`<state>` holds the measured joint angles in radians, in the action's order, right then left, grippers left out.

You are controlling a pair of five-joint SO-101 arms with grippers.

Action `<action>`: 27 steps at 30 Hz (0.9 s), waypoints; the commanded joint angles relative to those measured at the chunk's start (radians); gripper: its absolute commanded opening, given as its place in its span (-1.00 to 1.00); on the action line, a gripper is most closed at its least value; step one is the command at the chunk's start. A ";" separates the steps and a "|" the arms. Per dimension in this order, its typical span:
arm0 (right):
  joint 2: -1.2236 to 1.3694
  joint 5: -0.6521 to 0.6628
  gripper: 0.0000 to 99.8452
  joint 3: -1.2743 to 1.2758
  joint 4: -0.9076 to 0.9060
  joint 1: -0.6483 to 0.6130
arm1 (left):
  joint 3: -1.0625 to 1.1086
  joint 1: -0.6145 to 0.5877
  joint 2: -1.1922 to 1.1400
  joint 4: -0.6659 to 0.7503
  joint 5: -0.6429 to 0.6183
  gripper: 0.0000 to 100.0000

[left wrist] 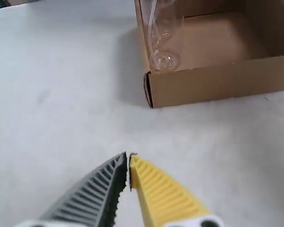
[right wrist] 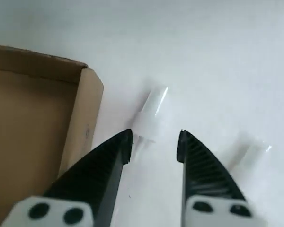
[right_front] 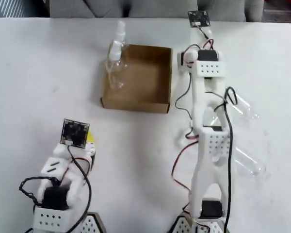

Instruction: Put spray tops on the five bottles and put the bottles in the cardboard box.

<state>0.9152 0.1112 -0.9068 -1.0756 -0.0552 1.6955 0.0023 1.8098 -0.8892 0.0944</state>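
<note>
Plainly, the cardboard box (right_front: 136,104) sat open in the upper middle of the high view, on the white counter (right_front: 39,73). A capped bottle (right_front: 115,60), clear with a spray head fitted, leaned along the box's left wall. Its base was inside the box and its head poked out past the upper left corner. In the left wrist view the same capped bottle (left wrist: 162,45) lay tilted against that wall, just inside the box (left wrist: 217,82).

The left arm (right_front: 58,189) was folded in the lower left of the high view, well apart from the box. The left hand (left wrist: 128,165) hung over bare counter with its grey and yellow fingers all but meeting, only a sliver between the tips, and it held nothing.

The right arm (right_front: 206,145) stretched up the right half of the high view, past the box's right side. The right hand (right wrist: 154,142) had its black fingers spread apart and gripped nothing. A loose spray top (right wrist: 151,111) lay on the counter just beyond the gap between the tips, near the box wall (right wrist: 83,118). A second spray top (right wrist: 248,153) lay on the side away from the box.

On the right of the high view two clear bottles lay on their sides. The upper bottle (right_front: 245,110) was just beside the arm at mid-height, and the lower bottle (right_front: 250,165) was below it.
</note>
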 commanded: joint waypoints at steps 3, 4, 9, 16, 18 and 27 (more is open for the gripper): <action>0.168 -0.012 -0.71 -0.267 -0.018 -0.005 | -0.003 -0.013 0.015 -0.003 0.011 -0.95; 0.203 -0.012 -0.71 -0.301 -0.018 -0.005 | -0.003 -0.013 0.015 -0.003 0.011 -0.95; 0.340 -0.006 -0.71 -0.430 -0.016 -0.005 | -0.003 -0.013 0.015 -0.002 0.011 -0.95; 0.366 -0.006 -0.80 -0.462 -0.015 0.004 | -0.003 -0.013 0.015 -0.002 0.011 -0.95; 0.366 -0.005 -0.94 -0.465 -0.010 0.010 | -0.003 -0.013 0.015 -0.002 0.011 -0.95; 0.217 -0.005 -0.97 -0.578 -0.259 0.031 | -0.003 -0.013 0.015 0.002 0.014 -0.95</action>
<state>1.2635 0.1082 -1.3871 -1.2290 -0.0414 1.6955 0.0023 1.8098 -0.8892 0.0944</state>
